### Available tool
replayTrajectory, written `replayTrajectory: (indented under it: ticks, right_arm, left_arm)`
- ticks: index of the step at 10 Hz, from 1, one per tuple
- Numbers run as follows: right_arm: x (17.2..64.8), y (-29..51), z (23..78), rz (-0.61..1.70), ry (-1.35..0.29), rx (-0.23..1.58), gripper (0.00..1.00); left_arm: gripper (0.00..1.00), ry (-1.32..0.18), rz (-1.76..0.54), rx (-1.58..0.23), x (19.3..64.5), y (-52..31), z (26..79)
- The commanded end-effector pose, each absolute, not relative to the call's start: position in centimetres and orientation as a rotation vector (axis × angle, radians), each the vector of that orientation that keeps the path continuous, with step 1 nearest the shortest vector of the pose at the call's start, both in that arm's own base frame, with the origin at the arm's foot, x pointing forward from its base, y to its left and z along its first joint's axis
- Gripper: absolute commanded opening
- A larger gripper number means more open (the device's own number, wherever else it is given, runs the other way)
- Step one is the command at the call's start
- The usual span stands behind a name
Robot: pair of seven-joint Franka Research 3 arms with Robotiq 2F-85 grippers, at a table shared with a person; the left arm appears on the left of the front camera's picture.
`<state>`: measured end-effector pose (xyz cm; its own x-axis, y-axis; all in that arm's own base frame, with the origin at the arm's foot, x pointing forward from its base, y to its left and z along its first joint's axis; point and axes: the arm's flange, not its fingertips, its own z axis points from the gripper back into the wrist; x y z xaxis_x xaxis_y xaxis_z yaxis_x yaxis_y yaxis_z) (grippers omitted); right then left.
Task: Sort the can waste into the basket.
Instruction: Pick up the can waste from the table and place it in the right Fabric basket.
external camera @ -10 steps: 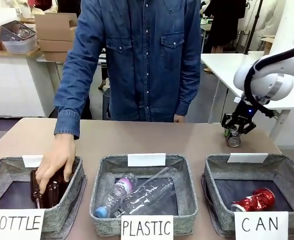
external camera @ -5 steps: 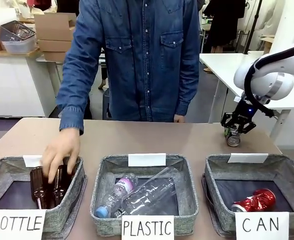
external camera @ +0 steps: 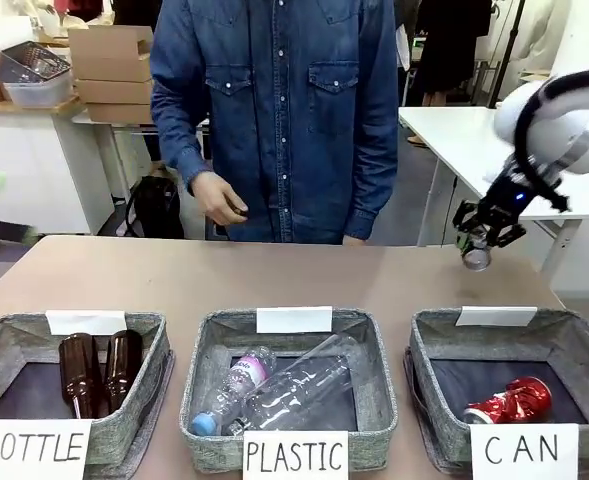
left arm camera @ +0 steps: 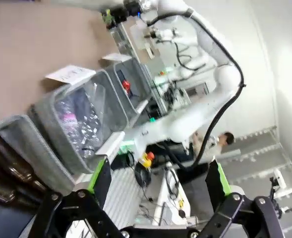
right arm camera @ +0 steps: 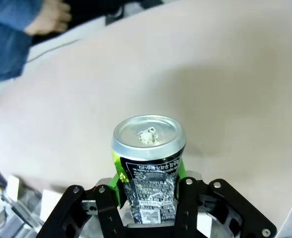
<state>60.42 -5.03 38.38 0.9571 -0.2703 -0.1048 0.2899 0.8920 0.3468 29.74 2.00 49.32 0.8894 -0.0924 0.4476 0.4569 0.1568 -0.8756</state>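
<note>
R gripper [external camera: 477, 243] clamped on black/silver can [right arm camera: 148, 148], lifted off counter [external camera: 274, 275] beyond CAN basket [external camera: 564, 330] far rim; red can [external camera: 509, 400] inside. L gripper [left arm camera: 155, 183] apart.

The right gripper [right arm camera: 148, 186] holds the black and silver can [right arm camera: 148, 151] between its two fingers [right arm camera: 181, 196], whose green pads press on both sides of it. The can has its silver end turned toward the camera, the brown worktop [right arm camera: 210, 79] beyond it. At the far left, a person's hand [right arm camera: 49, 17] and a blue sleeve [right arm camera: 4, 49] are visible.
</note>
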Motion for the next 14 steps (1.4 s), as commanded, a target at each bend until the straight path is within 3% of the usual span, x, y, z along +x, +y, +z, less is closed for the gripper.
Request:
replayTrajectory:
  ticks: [1, 3, 4, 7, 8, 12, 13, 14]
  right_arm:
    - [54.9, -5.3, 42.9, -0.256, 0.087, 0.419, 0.00]
    - [48.2, -3.6, 47.1, -0.133, 0.126, 0.462, 0.00]
    - [44.0, -1.9, 48.2, 0.046, 0.206, 0.488, 0.00]
    - [35.9, 1.7, 46.6, 0.526, 0.339, 0.427, 0.00]
    - [34.2, 2.2, 45.8, 0.600, 0.345, 0.409, 0.00]
    - [33.1, 1.9, 45.0, 0.687, 0.295, 0.433, 0.00]
    - [33.4, 1.7, 45.1, 0.688, 0.276, 0.453, 0.63]
    - [33.4, 1.9, 45.1, 0.710, 0.276, 0.436, 0.96]
  left_arm:
    - [1.00, -0.158, -0.452, -1.414, 32.2, -2.9, 44.6]
    - [1.00, 0.003, -0.467, -1.400, 33.2, -6.3, 41.7]
    - [1.00, 0.080, -0.473, -1.416, 33.4, -7.5, 40.0]
    - [1.00, 0.166, -0.494, -1.295, 33.8, -9.4, 36.9]
    - [1.00, 0.142, -0.463, -1.400, 32.8, -9.3, 37.8]
    - [1.00, 0.142, -0.463, -1.400, 32.8, -9.3, 37.8]
    - [1.00, 0.142, -0.463, -1.400, 32.8, -9.3, 37.8]
    - [1.00, 0.142, -0.463, -1.400, 32.8, -9.3, 37.8]
